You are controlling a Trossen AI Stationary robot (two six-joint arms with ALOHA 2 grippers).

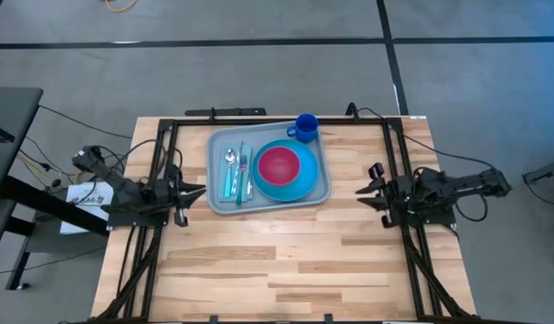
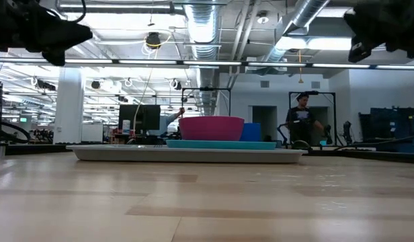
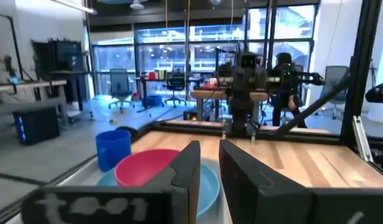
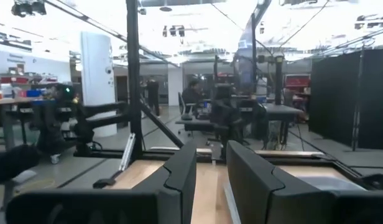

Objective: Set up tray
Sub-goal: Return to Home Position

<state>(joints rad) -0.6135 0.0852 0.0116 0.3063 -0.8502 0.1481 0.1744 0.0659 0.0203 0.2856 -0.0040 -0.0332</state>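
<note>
Nearest me ran the pale boards of the wooden table (image 1: 286, 261). Farther in, the left gripper (image 1: 200, 190) and the right gripper (image 1: 360, 191) hovered on either side of the tray (image 1: 286, 206), both pointing in at it, fingers slightly parted and gripping nothing. The tray sat in the table's far half, between the arms. On it lay a teal napkin (image 1: 232, 193) with cutlery (image 1: 236, 171) toward the left arm, then a blue plate (image 1: 304, 184) carrying a pink bowl (image 1: 279, 165), and a blue cup (image 1: 306, 125) at its far corner. Beyond, a person (image 2: 302, 119) stood in the room
</note>
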